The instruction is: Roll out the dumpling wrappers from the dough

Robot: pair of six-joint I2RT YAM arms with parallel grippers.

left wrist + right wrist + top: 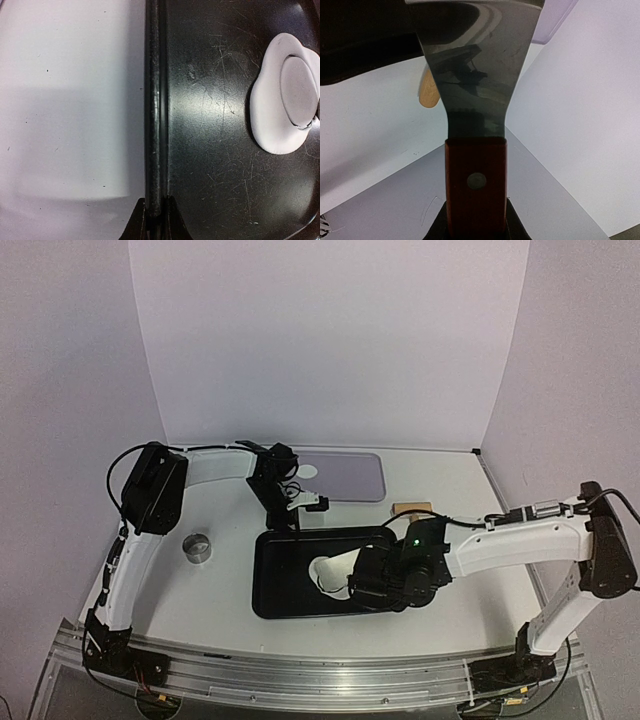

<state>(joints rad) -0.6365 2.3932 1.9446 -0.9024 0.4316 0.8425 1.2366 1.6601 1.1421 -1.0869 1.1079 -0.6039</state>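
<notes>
The dough point(272, 107) is a flattened white sheet lying on the black tray point(285, 585); in the top view the dough point(328, 570) is at the tray's middle. A round disc point(299, 90), like a dumpling wrapper, is marked out inside the sheet. My left gripper point(156, 216) is shut on the tray's rim point(155, 115), at the far left corner in the top view, where the left gripper point(291, 512) shows. My right gripper point(476, 227) is shut on the red-brown handle point(476, 185) of a metal-bladed scraper point(480, 65). In the top view the right gripper point(375, 580) hangs just right of the dough.
A lavender tray point(350, 478) lies at the back with one small white round wrapper point(308, 470) on it. A metal cup point(198, 547) stands left of the black tray. A wooden piece point(412, 507) lies behind the right arm. White walls close the table's back and sides.
</notes>
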